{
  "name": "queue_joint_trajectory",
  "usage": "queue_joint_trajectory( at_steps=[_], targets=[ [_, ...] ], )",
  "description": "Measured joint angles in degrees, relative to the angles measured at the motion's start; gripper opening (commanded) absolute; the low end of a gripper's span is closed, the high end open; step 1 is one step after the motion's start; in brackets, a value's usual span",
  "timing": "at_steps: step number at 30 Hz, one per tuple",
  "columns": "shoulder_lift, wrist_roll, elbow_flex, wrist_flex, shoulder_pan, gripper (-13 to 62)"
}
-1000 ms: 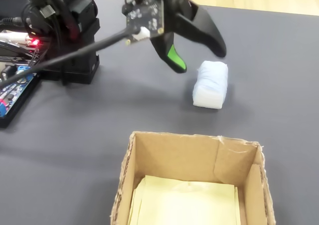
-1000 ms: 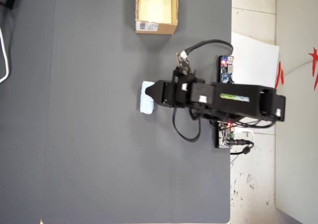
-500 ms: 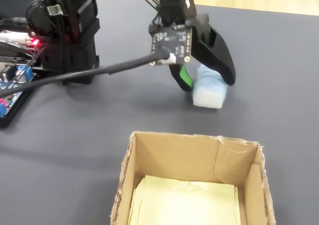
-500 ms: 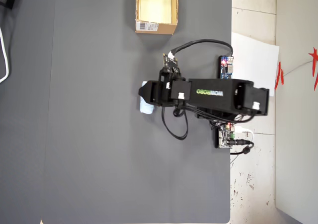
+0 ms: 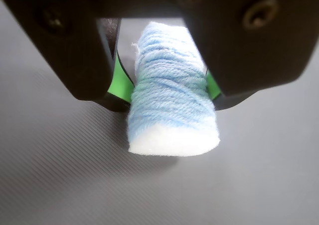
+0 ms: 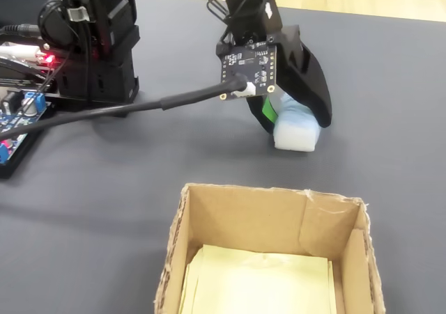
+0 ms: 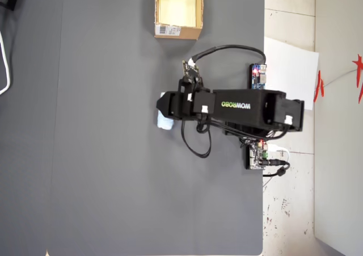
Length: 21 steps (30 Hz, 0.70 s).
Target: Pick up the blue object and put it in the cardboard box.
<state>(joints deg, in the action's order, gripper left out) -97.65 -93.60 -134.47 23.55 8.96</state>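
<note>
The blue object [image 5: 172,105] is a pale blue fuzzy roll, seen along its length in the wrist view with its white end at the bottom. My gripper [image 5: 169,98] is shut on it, a green pad [image 5: 121,83] pressing each side. In the fixed view the blue object [image 6: 296,131] sits low at the dark mat, under the gripper [image 6: 289,122]. The cardboard box [image 6: 268,194] stands open nearer the camera, its inside pale yellow. From overhead, the blue object [image 7: 165,121] pokes out beside the gripper [image 7: 164,113], and the cardboard box [image 7: 177,30] is at the mat's top edge.
The arm's base [image 6: 94,42] and a lit electronics board [image 6: 21,112] stand at the left of the fixed view, and a black cable [image 6: 139,108] runs across the mat. Overhead, a circuit board [image 7: 258,77] and white paper [image 7: 292,63] lie right of the mat.
</note>
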Motion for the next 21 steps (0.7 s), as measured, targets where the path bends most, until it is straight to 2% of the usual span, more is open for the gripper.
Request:
queue_joint_trajectory(
  at_steps=[10, 21],
  targets=[
    [-19.6, -1.7, -17.0, -15.0, 2.9, 23.2],
    [-30.9, -0.9, -21.8, -17.1, 6.9, 23.3]
  ],
)
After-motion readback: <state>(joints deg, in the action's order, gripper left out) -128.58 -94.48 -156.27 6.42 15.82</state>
